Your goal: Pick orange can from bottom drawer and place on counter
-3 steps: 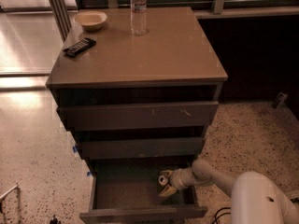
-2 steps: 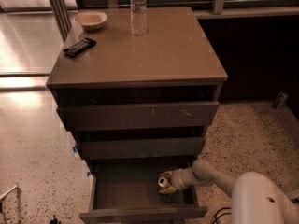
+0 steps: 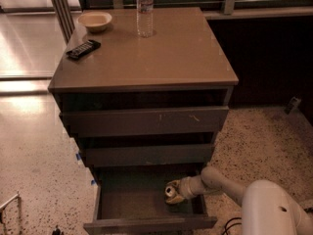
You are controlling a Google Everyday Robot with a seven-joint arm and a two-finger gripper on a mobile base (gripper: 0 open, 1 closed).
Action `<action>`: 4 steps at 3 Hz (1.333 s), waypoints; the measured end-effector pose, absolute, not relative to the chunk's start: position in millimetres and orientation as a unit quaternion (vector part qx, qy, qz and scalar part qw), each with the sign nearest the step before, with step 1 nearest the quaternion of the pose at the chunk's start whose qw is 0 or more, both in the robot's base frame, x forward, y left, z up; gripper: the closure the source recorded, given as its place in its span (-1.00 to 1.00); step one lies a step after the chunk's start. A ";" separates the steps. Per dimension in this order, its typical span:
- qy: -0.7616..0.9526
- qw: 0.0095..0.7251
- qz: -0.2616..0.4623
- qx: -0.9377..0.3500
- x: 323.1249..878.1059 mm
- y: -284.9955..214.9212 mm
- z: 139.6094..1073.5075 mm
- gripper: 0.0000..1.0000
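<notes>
Jaws of the gripper point(image 3: 177, 194) are clenched on the orange can point(image 3: 170, 191), one pale finger above it and one below. The can is tilted, its silver top turned up and toward the left. It sits inside the bottom drawer point(image 3: 128, 202), in the right half of the tray, below the front edge of the counter point(image 3: 171, 53) and nearer its front right corner. The drawer is pulled well out. Behind the gripper, the pale arm point(image 3: 220, 179) runs rightward to its thick white upper link above the speckled floor point(image 3: 259, 141).

Two upper drawers point(image 3: 144, 122) stand slightly open. On the counter, a water bottle point(image 3: 145, 11) stands upright near the middle of the far edge, a bowl point(image 3: 95, 20) sits at the far left corner, and a dark remote point(image 3: 83, 49) lies by the left edge.
</notes>
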State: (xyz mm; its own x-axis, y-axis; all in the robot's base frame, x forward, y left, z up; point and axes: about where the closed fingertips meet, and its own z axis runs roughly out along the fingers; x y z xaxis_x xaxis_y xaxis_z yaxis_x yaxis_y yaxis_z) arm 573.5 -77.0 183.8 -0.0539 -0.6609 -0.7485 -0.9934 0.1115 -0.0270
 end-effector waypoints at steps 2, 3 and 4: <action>0.677 0.336 0.255 -0.604 573.4 -74.4 272.7 1.00; 0.687 0.356 0.245 -0.584 571.4 -61.3 365.3 1.00; 0.695 0.349 0.246 -0.578 546.7 -35.1 440.9 1.00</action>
